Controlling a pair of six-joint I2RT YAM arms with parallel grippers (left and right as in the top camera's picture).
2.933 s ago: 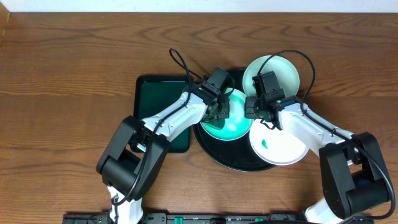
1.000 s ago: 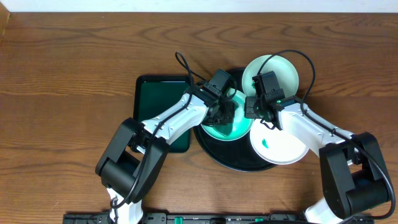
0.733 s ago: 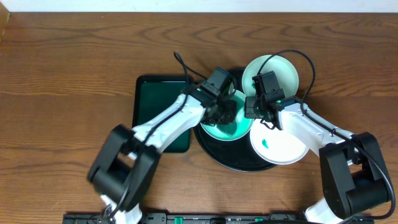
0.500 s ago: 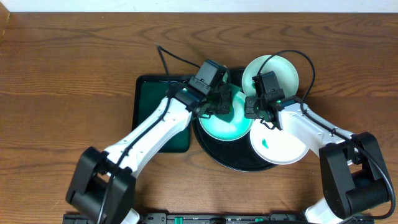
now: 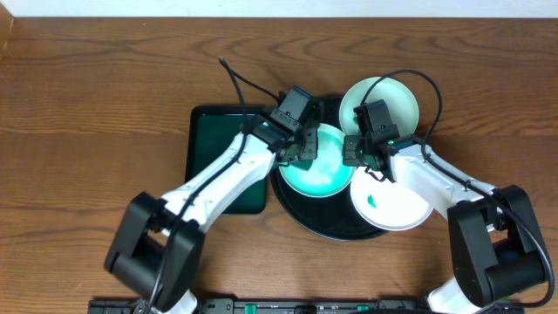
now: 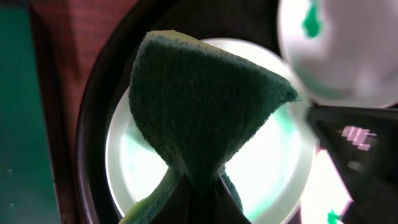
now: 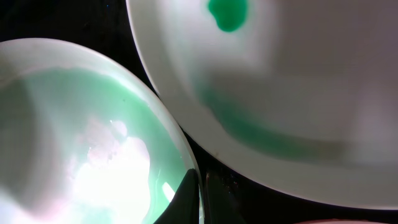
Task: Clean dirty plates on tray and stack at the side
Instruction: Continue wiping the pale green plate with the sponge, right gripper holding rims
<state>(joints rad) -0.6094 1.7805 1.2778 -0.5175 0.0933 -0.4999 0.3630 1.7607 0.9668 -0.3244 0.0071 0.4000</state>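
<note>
The black tray [image 5: 301, 212] holds three plates. My left gripper [image 5: 302, 150] is shut on a dark green sponge [image 6: 199, 106], which hangs over the middle plate [image 5: 321, 174]; that plate glows pale teal and shows green smears. My right gripper [image 5: 356, 155] is shut on this plate's right rim, seen close in the right wrist view [image 7: 200, 194]. A second plate [image 5: 392, 205] at the tray's lower right carries a green smear [image 5: 372, 202]. A third plate [image 5: 397, 98] lies at the upper right. The plate [image 7: 280, 93] beside the held one shows a green smear [image 7: 227, 15].
A rectangular dark green tray [image 5: 218, 148] lies left of the black tray, under my left arm. Brown wood tabletop [image 5: 96, 113] spreads to the left, right and far side. Cables loop above both wrists.
My left arm has swung its elbow out to the left, and the sponge has shifted slightly left and up over the middle plate. The right arm and the plates have not moved.
</note>
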